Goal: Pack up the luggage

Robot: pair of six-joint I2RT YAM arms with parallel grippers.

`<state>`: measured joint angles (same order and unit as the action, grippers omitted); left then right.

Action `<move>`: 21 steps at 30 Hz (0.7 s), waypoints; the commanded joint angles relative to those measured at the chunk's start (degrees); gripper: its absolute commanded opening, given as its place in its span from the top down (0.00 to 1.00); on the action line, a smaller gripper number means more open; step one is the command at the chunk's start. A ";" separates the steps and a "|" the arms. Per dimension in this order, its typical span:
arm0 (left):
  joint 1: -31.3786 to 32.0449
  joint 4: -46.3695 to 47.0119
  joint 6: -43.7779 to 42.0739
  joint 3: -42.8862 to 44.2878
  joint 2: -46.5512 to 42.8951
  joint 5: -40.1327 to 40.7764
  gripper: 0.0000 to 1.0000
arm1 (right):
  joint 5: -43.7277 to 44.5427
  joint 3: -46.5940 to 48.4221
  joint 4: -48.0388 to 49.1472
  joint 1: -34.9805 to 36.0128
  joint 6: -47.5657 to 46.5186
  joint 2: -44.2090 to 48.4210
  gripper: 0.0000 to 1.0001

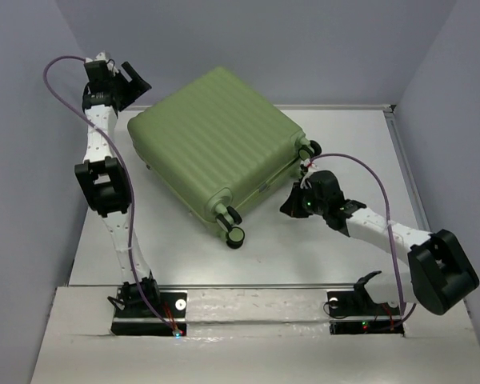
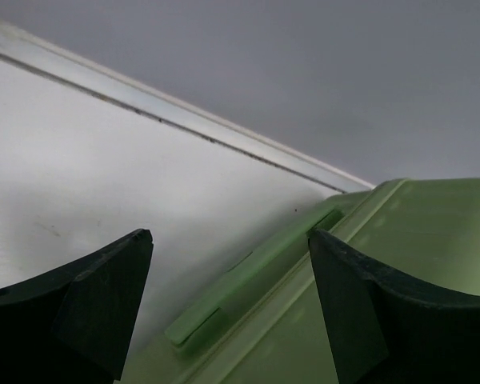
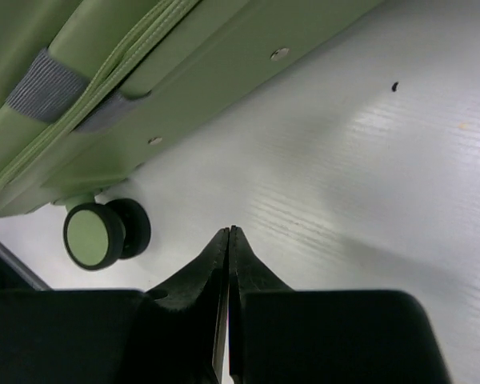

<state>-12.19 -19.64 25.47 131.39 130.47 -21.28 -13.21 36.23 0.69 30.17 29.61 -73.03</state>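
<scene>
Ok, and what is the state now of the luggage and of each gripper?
luggage: closed, lying flat on the table.
left gripper: fingers open, holding nothing, over the luggage's edge.
right gripper: fingers shut, holding nothing, near a wheel.

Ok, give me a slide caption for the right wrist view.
Shut right gripper near a caster wheel of the luggage, over the table.
</scene>
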 commanded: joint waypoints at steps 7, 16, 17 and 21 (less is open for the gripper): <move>1.81 -1.72 -2.27 1.33 10.50 -9.39 0.11 | 8.20 13.24 6.96 -0.03 0.63 -10.54 0.93; 3.92 10.13 -1.75 -29.45 -5.91 -6.68 0.11 | 5.40 24.40 6.79 -2.31 -2.26 -17.22 0.93; 3.84 13.71 -0.18 -33.53 -8.37 -6.41 0.11 | 4.00 27.55 6.43 -2.31 -3.23 -18.88 0.93; 3.84 18.74 2.38 -50.42 -22.32 -4.22 0.11 | 0.65 36.70 4.15 -2.92 -4.12 -24.25 0.93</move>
<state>-12.58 -3.31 27.51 91.77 123.00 -20.84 -7.51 61.39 -6.74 27.27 26.96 -92.64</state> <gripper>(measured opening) 0.885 0.070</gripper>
